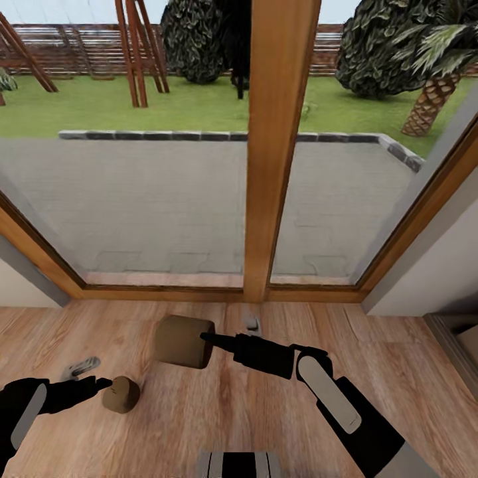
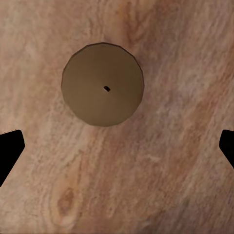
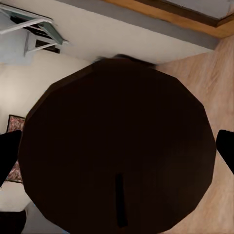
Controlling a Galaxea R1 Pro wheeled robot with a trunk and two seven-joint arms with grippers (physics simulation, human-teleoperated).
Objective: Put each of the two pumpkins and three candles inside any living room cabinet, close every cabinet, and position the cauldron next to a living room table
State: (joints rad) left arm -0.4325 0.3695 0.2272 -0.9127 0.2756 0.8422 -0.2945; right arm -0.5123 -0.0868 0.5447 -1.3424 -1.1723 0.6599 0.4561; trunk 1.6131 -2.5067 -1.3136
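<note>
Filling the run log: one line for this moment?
right gripper: shut on held candle | left gripper: open over floor candle | wood floor | facing window

The right hand holds a large candle above the wooden floor, in front of the tall window with its wooden post. Lower down, the left hand hovers over a smaller candle on the boards.
</note>
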